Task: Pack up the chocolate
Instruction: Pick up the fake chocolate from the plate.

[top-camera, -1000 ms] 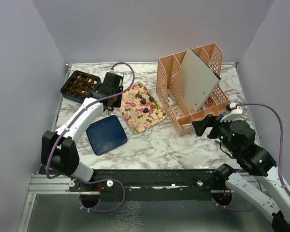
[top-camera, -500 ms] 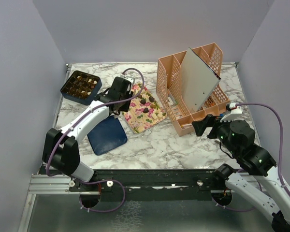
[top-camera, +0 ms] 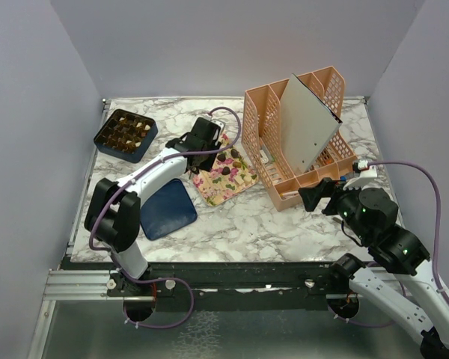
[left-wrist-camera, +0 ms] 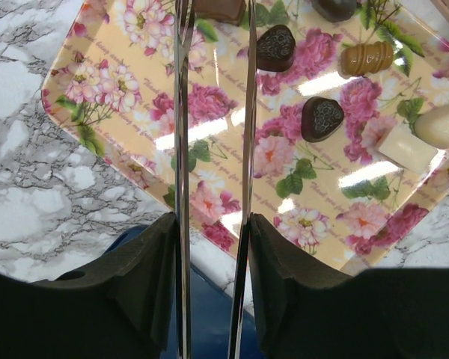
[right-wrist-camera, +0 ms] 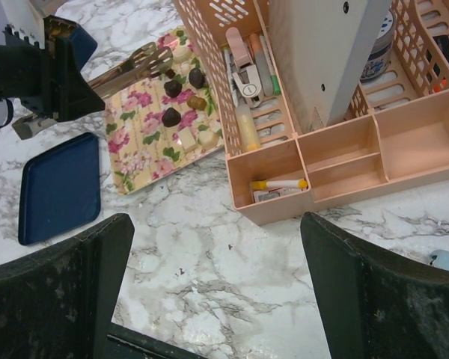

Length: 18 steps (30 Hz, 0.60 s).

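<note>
Faint cursive script was seen printed in slanted rows across the floral tray [left-wrist-camera: 105, 82] in the left wrist view; the words were too pale and glared to be read. An embossed pattern was noted on the heart-shaped pieces of the chocolate [left-wrist-camera: 322, 118], but no letters were resolved. A blue-and-white label was seen on a round jar [right-wrist-camera: 376, 52] in the peach organiser [right-wrist-camera: 344, 142] in the right wrist view, print too small to be read.
</note>
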{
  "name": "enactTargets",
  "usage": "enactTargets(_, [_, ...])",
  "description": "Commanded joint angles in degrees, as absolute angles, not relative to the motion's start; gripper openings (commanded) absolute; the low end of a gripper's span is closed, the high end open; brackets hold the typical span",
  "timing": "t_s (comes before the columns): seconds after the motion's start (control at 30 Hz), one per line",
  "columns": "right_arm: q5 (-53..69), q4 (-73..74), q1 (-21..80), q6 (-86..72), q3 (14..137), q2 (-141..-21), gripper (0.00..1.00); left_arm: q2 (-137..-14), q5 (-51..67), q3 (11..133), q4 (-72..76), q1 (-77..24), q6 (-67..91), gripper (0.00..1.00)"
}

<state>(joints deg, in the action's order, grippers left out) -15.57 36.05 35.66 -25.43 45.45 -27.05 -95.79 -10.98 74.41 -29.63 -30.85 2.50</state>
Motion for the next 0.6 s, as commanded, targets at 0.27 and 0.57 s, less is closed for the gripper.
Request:
enactTargets(0.27, [-16.8, 34.9, 35.78, -24.52, 44.76, -26.26, 0.99, -98.0, -13.36, 75.27, -28.04, -31.03, 2.64, 0.47])
enactTargets(0.57, [-16.79, 34.73, 35.77, -24.52, 44.56, -26.33, 0.99, -97.48, -12.78, 73.67, -27.69, -31.03, 2.3, 0.45])
